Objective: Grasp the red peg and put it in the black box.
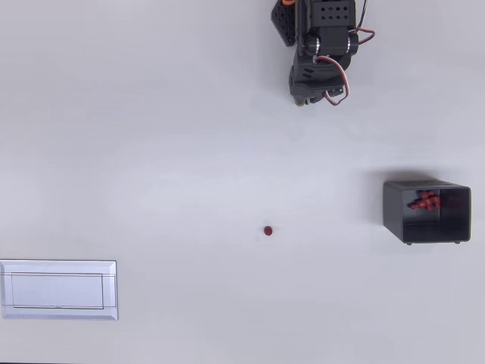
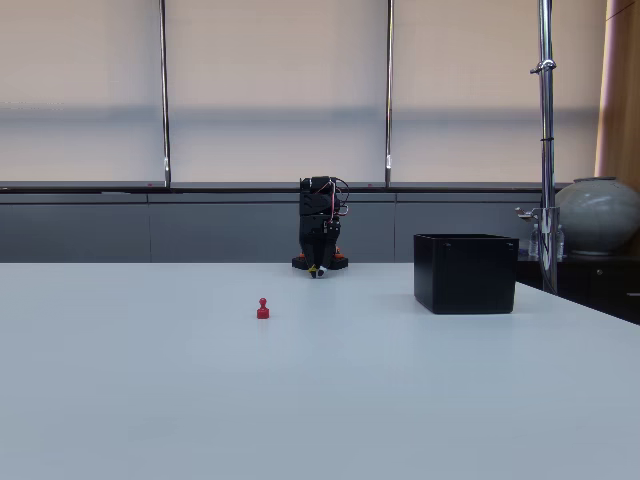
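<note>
Red peg (image 1: 268, 231) upright on white desk (image 1: 167, 152), near centre, alone; in fixed view (image 2: 263, 309) stands well left of black box (image 2: 465, 273). Box open-topped at right of overhead view (image 1: 427, 212), several red pegs (image 1: 426, 202) inside at back wall. Arm folded at far desk edge; gripper (image 1: 305, 97) tucked low, well apart from peg; fingers' state cannot be told. Pale grey tray (image 1: 58, 290) at lower left overhead.
</note>
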Robot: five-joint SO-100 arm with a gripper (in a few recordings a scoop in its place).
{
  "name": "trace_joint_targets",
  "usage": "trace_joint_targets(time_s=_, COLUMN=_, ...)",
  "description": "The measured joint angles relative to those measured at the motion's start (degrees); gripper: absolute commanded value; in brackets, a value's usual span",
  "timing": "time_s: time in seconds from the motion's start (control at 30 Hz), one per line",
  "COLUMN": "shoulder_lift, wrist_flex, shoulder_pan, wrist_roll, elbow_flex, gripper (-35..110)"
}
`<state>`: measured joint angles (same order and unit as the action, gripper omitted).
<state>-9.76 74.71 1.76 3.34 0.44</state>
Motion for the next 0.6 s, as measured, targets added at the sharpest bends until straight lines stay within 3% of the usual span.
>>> trace_joint_targets(time_s=0.6, shoulder_lift=0.00, wrist_flex=0.00, shoulder_pan=-0.53, wrist_roll=-0.26, elbow_flex=0.00, gripper=1)
